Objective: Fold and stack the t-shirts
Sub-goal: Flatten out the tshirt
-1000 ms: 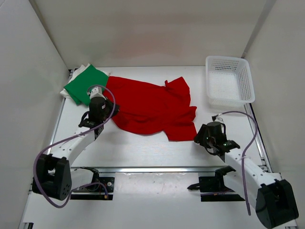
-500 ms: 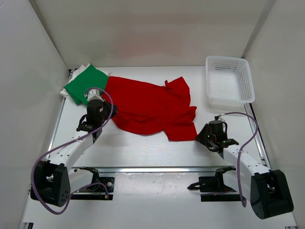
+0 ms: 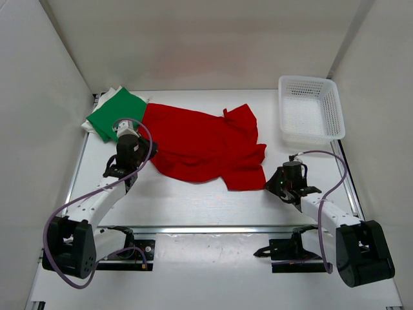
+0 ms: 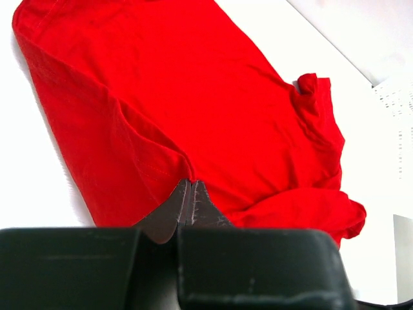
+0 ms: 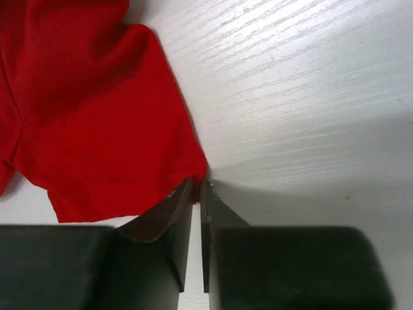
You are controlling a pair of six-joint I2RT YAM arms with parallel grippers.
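Grasping for fold: left gripper pinching red t-shirt edge at fingertips, right gripper pinching corner likewise. Next, likely: lifting both together.

White surface with faint wood grain; metal rails along left, right and near edges. Plain white walls enclose three sides. Lighting even.
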